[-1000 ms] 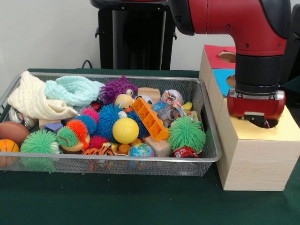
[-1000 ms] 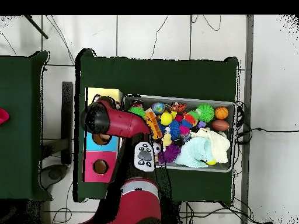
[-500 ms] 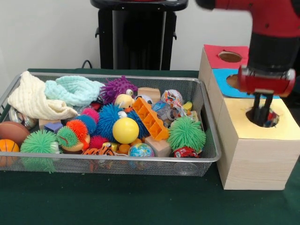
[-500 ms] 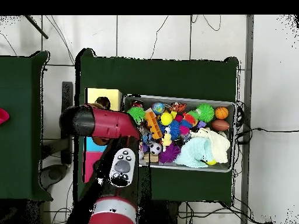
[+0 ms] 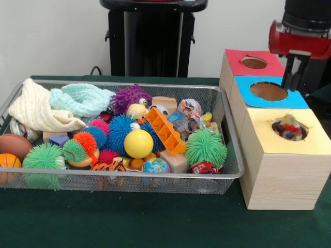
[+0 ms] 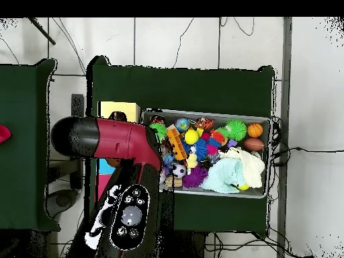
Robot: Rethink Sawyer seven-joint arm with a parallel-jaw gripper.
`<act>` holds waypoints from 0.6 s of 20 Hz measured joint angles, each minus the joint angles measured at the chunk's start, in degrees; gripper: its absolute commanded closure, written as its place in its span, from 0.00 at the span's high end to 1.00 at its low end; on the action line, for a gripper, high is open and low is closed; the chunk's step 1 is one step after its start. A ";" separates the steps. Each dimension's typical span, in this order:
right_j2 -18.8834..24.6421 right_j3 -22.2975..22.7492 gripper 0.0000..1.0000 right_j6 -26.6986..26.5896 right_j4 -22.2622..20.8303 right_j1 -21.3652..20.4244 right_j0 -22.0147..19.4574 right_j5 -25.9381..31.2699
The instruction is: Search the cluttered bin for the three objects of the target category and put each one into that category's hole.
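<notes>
A white cloth piece with coloured polka dots [image 5: 289,127] sits crumpled inside the round hole with the yellow surround [image 5: 316,135], on top of the pale wooden box [image 5: 282,178]. My gripper [image 5: 293,77] hangs closed and empty above the blue-surround hole, up and behind the yellow one. The silver wire mesh bin [image 5: 129,182] stands to the left, full of toys. A white dotted item [image 5: 189,106] lies at its back right; I cannot tell whether it is cloth. In the overhead view my arm [image 6: 114,138] hides the gripper and most of the boxes; the bin [image 6: 263,121] shows.
The blue-surround hole [image 5: 269,91] and red-surround hole [image 5: 254,62] lie behind the yellow one. The bin holds spiky rubber balls [image 5: 206,147], a yellow ball [image 5: 138,143], an orange block [image 5: 165,130], a cream cloth [image 5: 36,108] and a mint knit cloth [image 5: 83,98]. The black pedestal [image 5: 150,36] stands behind.
My gripper has risen out of the yellow-surround hole and drawn back over the blue one. The polka-dot cloth stays in the yellow hole, let go.
</notes>
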 measured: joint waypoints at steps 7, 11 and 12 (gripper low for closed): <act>-0.51 0.00 0.00 0.00 -0.19 -1.44 -0.71 0.05; -0.50 0.03 0.00 0.00 -0.62 -1.59 -1.92 -0.52; -0.50 0.03 0.00 0.00 -0.87 -1.58 -2.36 -0.75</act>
